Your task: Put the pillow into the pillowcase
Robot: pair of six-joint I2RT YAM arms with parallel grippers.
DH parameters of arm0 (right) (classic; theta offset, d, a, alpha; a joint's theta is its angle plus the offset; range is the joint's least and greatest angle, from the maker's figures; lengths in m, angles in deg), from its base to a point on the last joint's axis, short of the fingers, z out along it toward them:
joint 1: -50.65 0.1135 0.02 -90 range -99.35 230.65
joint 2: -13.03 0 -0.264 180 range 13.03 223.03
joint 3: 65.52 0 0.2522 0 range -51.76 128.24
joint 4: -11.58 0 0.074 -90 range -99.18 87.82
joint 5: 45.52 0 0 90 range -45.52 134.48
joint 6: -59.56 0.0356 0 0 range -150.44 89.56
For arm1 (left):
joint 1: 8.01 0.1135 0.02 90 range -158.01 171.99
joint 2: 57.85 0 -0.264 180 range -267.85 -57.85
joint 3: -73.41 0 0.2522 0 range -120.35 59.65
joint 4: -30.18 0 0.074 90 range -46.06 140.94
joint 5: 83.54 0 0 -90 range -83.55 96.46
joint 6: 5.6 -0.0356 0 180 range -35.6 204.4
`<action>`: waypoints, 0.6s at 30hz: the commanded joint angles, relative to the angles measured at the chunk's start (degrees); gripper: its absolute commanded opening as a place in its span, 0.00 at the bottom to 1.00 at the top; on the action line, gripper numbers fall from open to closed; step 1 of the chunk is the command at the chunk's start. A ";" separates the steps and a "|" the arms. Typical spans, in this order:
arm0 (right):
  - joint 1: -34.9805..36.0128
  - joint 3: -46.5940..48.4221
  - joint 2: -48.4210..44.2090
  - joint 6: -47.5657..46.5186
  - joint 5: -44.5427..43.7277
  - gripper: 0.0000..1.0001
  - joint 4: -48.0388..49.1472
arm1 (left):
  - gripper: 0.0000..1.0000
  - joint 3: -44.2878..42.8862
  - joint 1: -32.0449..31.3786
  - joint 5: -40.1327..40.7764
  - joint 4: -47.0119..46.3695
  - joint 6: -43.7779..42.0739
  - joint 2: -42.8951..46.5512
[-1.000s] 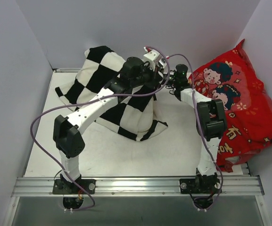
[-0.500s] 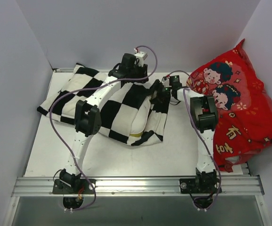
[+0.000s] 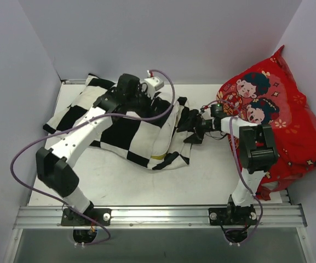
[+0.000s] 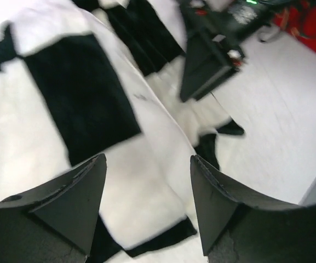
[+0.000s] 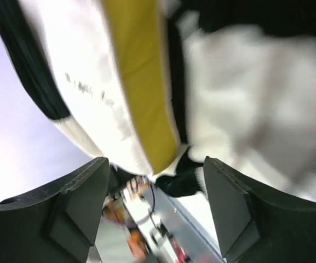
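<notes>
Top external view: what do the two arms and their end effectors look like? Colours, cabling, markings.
The left arm and right arm match: white tubular links, chunky black joint housings, black bases on a ribbed aluminium rail. A thin lilac cable loops along each. The left end effector and right end effector have matte black wedge-shaped fingers. No legible markings.

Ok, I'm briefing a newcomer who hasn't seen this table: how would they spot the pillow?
Start at the white table, where the black-and-white checked pillowcase lies left of centre. At its near-right open end a cream bulge peeks out: the pillow. Its yellow edge band marks it off from the checked cloth and the red cushion at the right.
</notes>
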 commanded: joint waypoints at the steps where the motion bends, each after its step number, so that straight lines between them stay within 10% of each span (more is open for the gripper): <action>1: 6.39 -1.66 -2.04 4.73 4.94 0.69 6.85 | 0.69 8.62 -4.17 2.02 7.30 -5.61 3.40; 11: 12.04 -2.98 7.20 18.26 5.29 0.57 22.85 | 0.67 13.04 -9.10 13.70 14.25 -2.71 -2.73; 18: 13.09 -2.89 9.57 26.43 6.43 0.24 33.11 | 0.58 11.73 -8.57 16.89 14.52 -1.65 -10.03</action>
